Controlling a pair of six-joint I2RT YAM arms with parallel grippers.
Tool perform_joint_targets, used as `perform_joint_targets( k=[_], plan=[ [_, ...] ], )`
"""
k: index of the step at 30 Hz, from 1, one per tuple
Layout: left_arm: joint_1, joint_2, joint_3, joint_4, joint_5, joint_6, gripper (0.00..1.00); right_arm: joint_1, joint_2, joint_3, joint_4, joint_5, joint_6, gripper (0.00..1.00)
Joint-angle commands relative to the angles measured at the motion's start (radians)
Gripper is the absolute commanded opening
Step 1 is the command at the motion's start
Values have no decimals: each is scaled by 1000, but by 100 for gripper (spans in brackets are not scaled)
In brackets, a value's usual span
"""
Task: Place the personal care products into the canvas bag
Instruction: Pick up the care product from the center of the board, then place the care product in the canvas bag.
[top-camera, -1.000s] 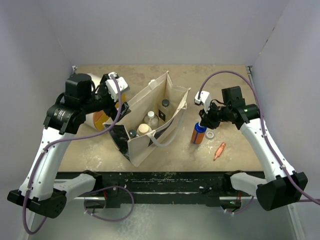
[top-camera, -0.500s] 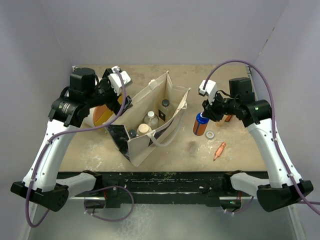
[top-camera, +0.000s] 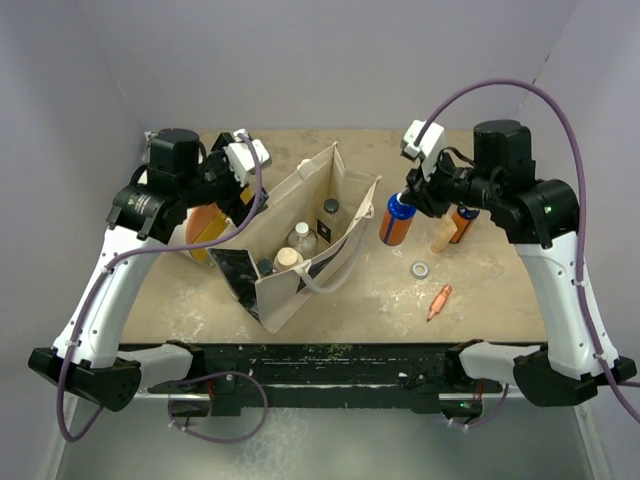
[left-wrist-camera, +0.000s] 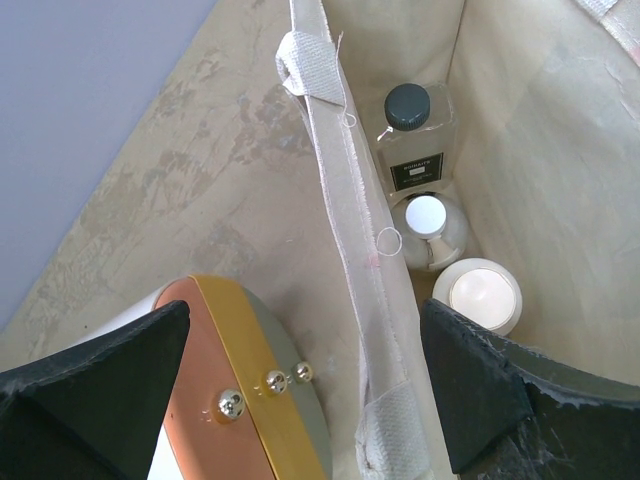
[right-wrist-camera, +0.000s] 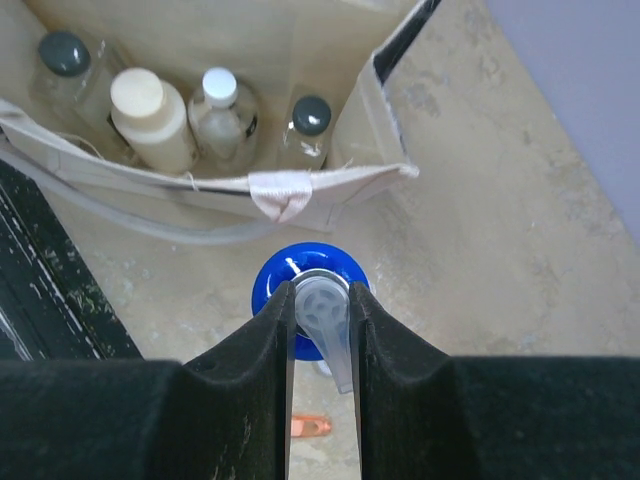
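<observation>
The canvas bag (top-camera: 290, 285) stands open in the middle, holding several bottles: one clear with a black cap (left-wrist-camera: 410, 130), one clear with a white cap (left-wrist-camera: 425, 225), one white with a tan cap (left-wrist-camera: 483, 295). My right gripper (right-wrist-camera: 322, 305) is shut on the pump of an orange bottle with a blue top (top-camera: 396, 222), which hangs off the table just right of the bag. A beige tapered bottle (top-camera: 443, 238) and a second orange bottle (top-camera: 461, 224) stand further right. My left gripper (left-wrist-camera: 305, 330) is open, straddling the bag's left wall (left-wrist-camera: 340, 230).
A big white drum with an orange end (top-camera: 205, 228) lies left of the bag, under my left gripper. A small grey ring (top-camera: 420, 269) and a small orange piece (top-camera: 438, 301) lie on the table right of the bag. Grey walls close in three sides.
My right gripper has lifted the orange bottle off the table and carried it back, level with the bag's right rim. My left arm has shifted slightly back along the bag's left wall.
</observation>
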Motion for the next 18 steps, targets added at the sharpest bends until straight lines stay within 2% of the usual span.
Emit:
perform_joint_targets(
  k=[1, 12, 18],
  plan=[
    [5, 9, 40, 45, 16, 28, 99, 53, 44, 183, 22, 60, 70, 0],
    [5, 25, 23, 61, 34, 20, 99, 145, 179, 496, 26, 147, 125, 0],
    [5, 25, 16, 56, 40, 26, 99, 158, 211, 602, 55, 117, 156, 0]
  ],
)
